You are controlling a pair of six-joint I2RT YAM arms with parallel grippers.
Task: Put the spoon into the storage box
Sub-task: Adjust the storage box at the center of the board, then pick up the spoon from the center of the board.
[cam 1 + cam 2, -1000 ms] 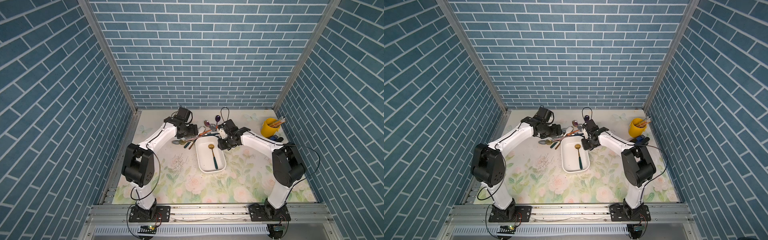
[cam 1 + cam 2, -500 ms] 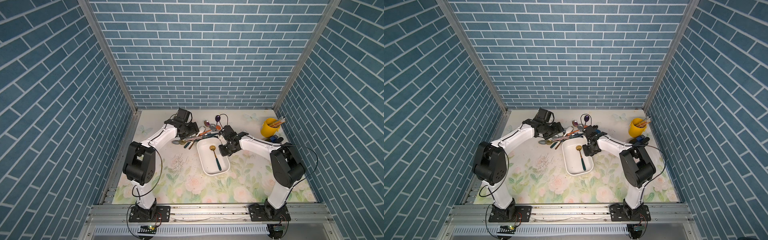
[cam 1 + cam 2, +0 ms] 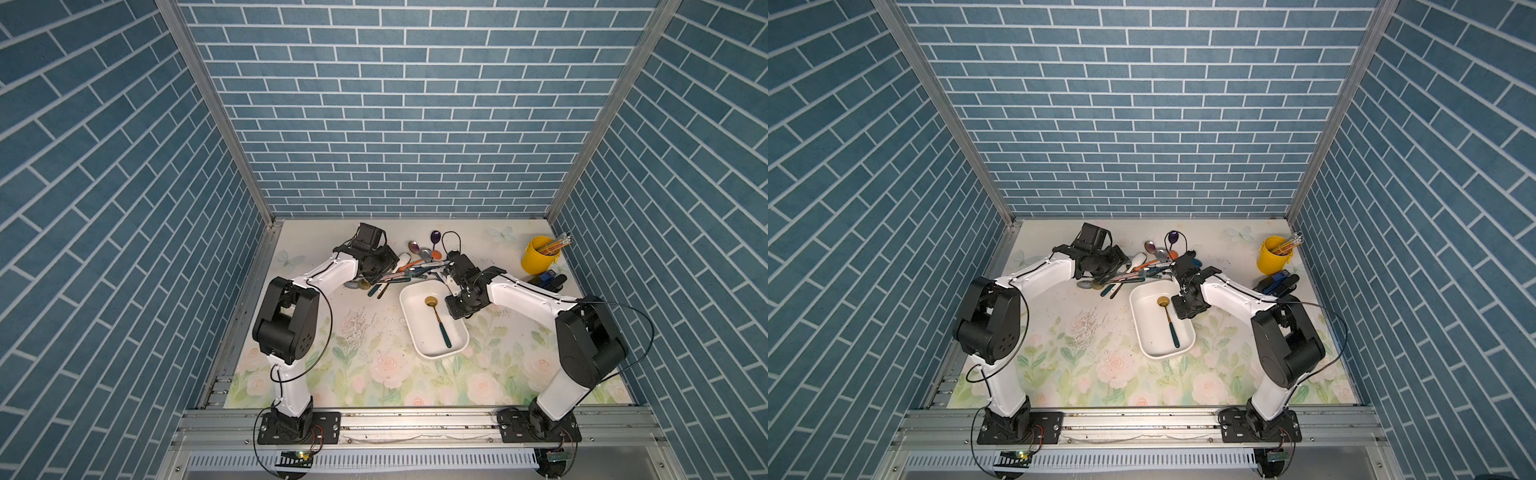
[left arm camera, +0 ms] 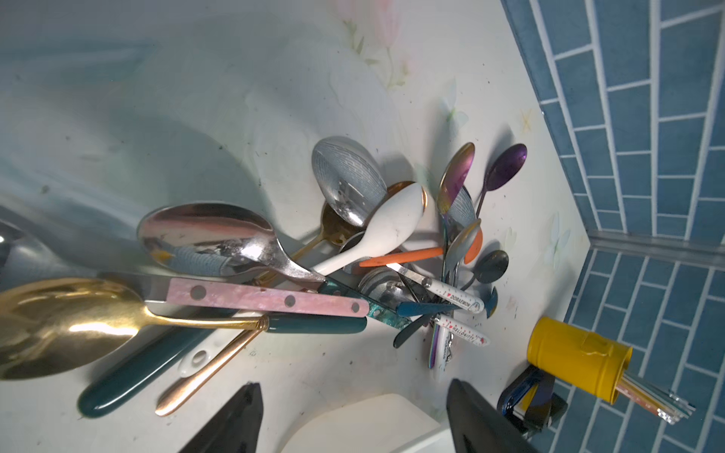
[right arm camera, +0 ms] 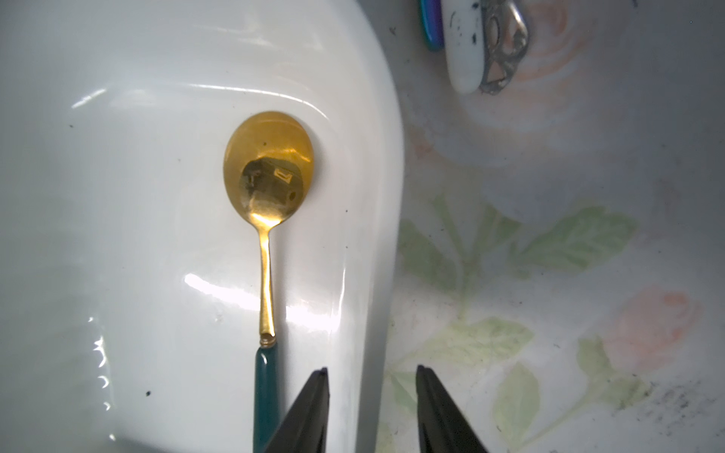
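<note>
Spoon (image 5: 268,235) lies flat inside the white storage box (image 5: 157,59), just left of my right gripper (image 5: 372,370), whose jaws stand parted and empty over the box's right rim. My left gripper (image 4: 355,384) is spread wide, holding nothing.

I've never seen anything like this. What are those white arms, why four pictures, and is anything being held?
This is a robot with a left arm and a right arm, fixed at the edge of a flowered table. Two pictures look down from overhead and are nearly alike; the other two come from cameras on the wrists. Each arm ends in a gripper, a two-fingered pincer. The left gripper is open above a pile of spoons. The right gripper is open over the rim of the white storage box, where a gold spoon lies. Neither holds anything. A yellow cup of pencils stands aside.
</note>
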